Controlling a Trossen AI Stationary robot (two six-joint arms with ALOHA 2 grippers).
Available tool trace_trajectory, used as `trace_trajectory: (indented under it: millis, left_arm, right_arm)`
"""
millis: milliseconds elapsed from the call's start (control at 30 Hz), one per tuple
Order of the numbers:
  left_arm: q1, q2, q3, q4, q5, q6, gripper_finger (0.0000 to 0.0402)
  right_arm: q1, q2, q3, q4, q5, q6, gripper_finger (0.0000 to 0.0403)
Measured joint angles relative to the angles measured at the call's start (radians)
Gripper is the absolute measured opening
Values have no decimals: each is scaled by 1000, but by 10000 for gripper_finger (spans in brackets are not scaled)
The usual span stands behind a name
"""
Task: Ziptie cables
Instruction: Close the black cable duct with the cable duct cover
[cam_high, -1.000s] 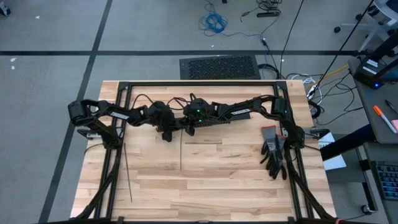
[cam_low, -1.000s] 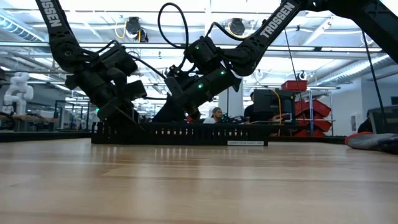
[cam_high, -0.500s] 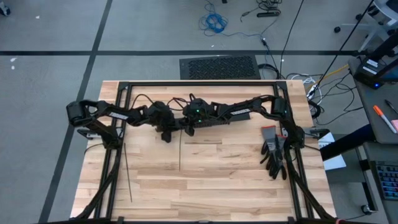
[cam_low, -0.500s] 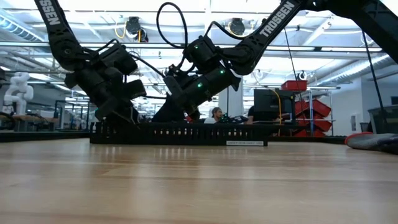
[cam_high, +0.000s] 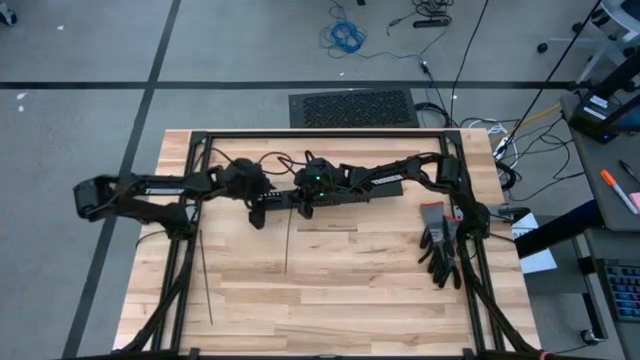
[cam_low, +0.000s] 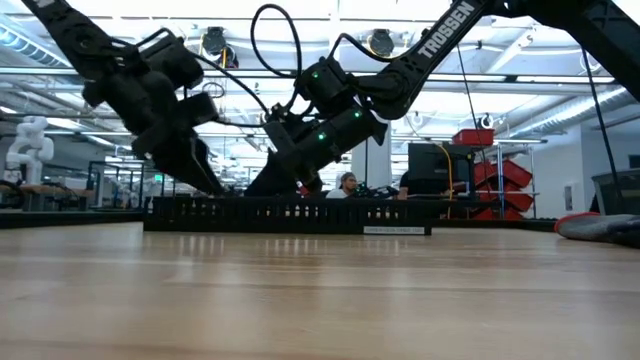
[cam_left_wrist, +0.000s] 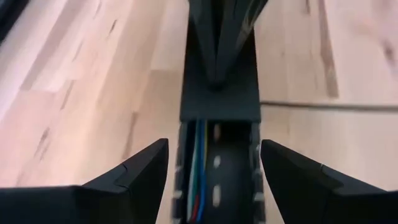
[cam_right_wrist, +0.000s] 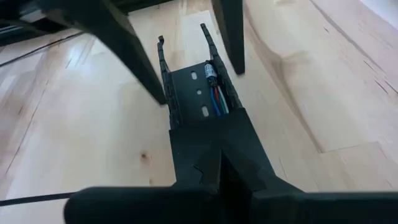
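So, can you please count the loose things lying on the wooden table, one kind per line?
Long black slotted plastic duct: 1
Thin straight dark plastic zipties: 2
Bundle of thin coloured wires lying inside the duct: 1
Heap of dark gloves: 1
Total: 5

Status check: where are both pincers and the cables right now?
Left pincer open, straddling duct. Right pincer shut on duct cover. Cables inside duct. Zipties untouched.
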Motion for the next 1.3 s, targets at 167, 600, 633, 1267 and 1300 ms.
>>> trace_trajectory:
  millis: [167,600,633,1267,1300]
  left_arm:
    - [1,-22,-1,-53,-44,9,252]
    - [1,83,-2,29,43,16,252]
    - [1,85,-2,33,50,15,252]
    - [8,-292,196,-324,-240,-170,251]
    - [6,-322,197,-328,-240,-190,251]
  right_arm:
    - [0,0,0,-1,2,0,0]
    - [2,-1,0,-11,-1,0,0]
    - [2,-1,0,-11,-1,0,0]
    - [0,-24,-7,86,-43,-18,5]
    - [1,-34,-8,74,-48,-39,10]
